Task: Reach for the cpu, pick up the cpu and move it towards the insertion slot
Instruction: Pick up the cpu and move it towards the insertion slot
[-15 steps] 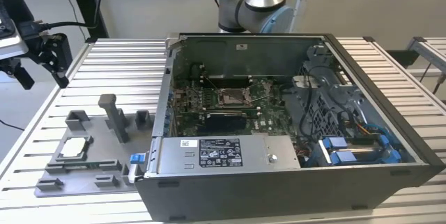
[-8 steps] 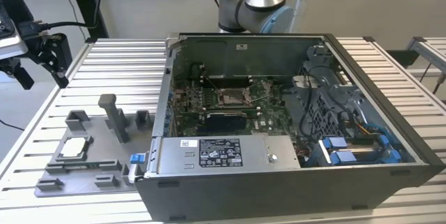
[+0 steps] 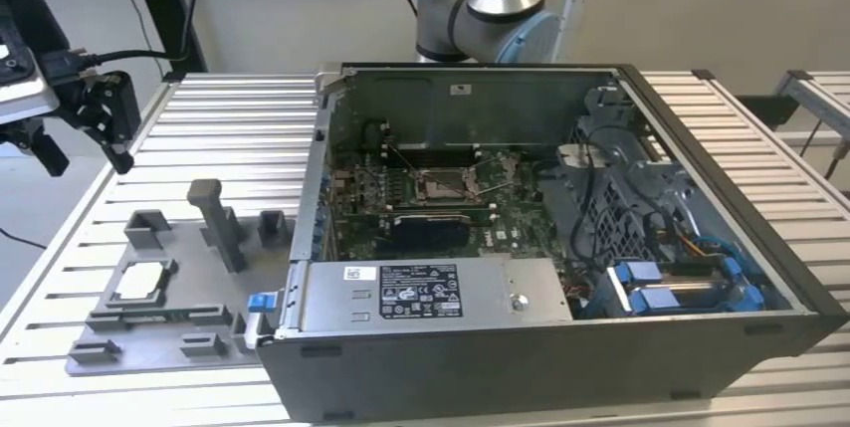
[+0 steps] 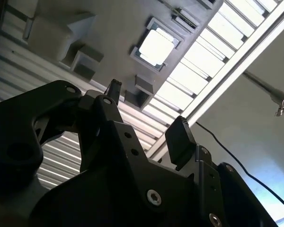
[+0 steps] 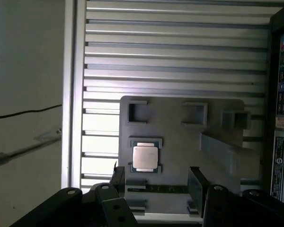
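Exterior view: gripper (image 3: 83,143) spread; cpu (image 3: 142,283) well apart

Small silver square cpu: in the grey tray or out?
In: the cpu lies flat in the grey tray; the open gripper hangs apart from it.

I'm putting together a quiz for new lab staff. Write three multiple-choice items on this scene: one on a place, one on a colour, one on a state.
1. Where does the cpu lie? A in the insertion slot; B on the grey tray; C in the gripper.
2. The motherboard is: A green; B red; C white.
3. The gripper is: A shut on the cpu; B open, holding nothing; C shut on a cable.

Answers:
1 B, the cpu rests in a recess of the grey tray.
2 A, the board around the insertion slot is green.
3 B, in the first wrist view the fingers stand apart with nothing between them.
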Motion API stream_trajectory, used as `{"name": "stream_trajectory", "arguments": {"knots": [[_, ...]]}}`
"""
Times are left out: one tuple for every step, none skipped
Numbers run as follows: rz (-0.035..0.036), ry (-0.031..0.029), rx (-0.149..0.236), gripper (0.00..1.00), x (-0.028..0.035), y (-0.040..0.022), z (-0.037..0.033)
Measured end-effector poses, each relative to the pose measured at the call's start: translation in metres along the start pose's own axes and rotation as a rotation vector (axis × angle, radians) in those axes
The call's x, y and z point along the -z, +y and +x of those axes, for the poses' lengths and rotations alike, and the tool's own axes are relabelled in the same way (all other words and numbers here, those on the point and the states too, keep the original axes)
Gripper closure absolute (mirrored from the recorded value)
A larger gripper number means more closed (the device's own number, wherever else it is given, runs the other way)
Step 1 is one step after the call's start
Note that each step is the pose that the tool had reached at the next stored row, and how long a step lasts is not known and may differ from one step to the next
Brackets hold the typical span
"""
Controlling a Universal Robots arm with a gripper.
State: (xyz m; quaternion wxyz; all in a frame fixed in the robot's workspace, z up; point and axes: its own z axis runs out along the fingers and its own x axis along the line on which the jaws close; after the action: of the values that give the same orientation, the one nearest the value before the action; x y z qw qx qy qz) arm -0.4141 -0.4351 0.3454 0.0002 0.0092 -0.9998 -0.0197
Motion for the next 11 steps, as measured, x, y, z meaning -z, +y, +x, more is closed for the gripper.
{"name": "stream_trajectory", "arguments": {"knots": [[-0.0001,0.0000,0.000,0.00,-0.0008,0.0000,0.0001],[0.0001,0.0001,0.000,0.00,-0.0015,-0.0001,0.0002],[0.0000,0.0000,0.000,0.00,-0.0023,-0.0001,0.0003],[0.0000,0.0001,0.000,0.00,-0.0031,-0.0001,0.0003],[0.0000,0.0001,0.000,0.00,-0.0038,-0.0001,0.0003],[0.0000,0.0001,0.000,0.00,-0.0046,-0.0002,0.0003],[0.0000,0.0001,0.000,0.00,-0.0056,-0.0002,0.0003],[0.0000,0.0001,0.000,0.00,-0.0066,-0.0003,0.0004],[-0.0001,-0.0001,0.000,0.00,-0.0077,-0.0003,0.0004],[0.0000,0.0000,0.000,0.00,-0.0087,-0.0003,0.0004],[0.0000,0.0001,0.000,0.00,-0.0099,-0.0004,0.0004]]}}
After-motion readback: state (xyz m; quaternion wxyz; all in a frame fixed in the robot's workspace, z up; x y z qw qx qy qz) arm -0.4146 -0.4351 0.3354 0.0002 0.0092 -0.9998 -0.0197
